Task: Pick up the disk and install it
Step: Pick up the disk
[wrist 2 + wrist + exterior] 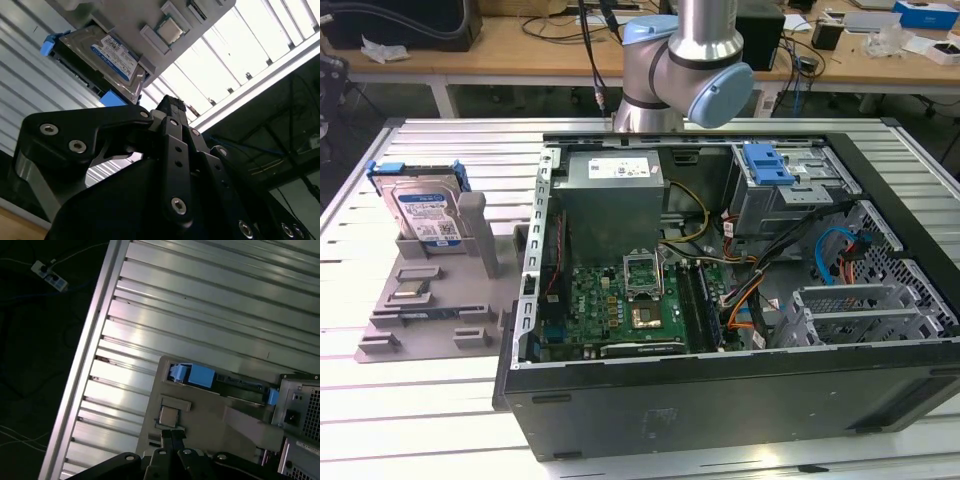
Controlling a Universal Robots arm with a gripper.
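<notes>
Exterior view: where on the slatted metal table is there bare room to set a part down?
Bare slatted aluminium table lies between the grey plastic fixture tray and the near edge, at the exterior view's left, and behind the tray. Crowded: the inside of the open black computer case, and the tray, where the silver-grey blue-framed disk stands.

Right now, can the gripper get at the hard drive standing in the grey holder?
Probably yes: the hard drive stands upright in its grey holder outside the computer case, nothing covering it, and the gripper faces it.
</notes>
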